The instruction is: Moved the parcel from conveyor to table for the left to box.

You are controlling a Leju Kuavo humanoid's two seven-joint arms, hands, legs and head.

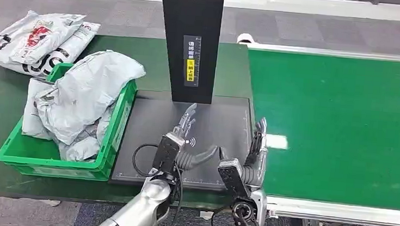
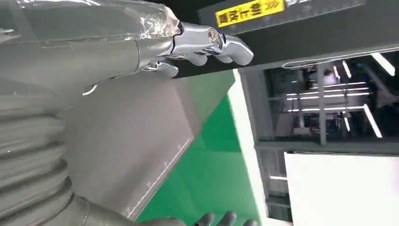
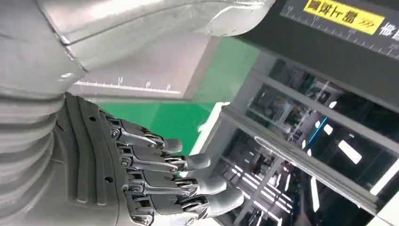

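Observation:
Several grey plastic parcels (image 1: 81,98) fill the green crate (image 1: 51,164) on the left of the table. Two more printed parcels (image 1: 36,41) lie on the table behind the crate. The green conveyor belt (image 1: 344,125) on the right carries no parcel. My left hand (image 1: 183,136) hovers over the dark scale plate (image 1: 184,139), fingers straight and apart, holding nothing. My right hand (image 1: 255,153) stands at the plate's right edge beside the belt, fingers extended, also holding nothing. The left wrist view shows the left hand (image 2: 207,44) with straight fingers; the right wrist view shows the right hand (image 3: 174,183) likewise.
A tall black scanner post (image 1: 189,38) rises from the back of the scale plate, just beyond my left hand. A small white patch (image 1: 277,141) lies on the belt near my right hand. The belt's metal rail (image 1: 342,212) runs along the front.

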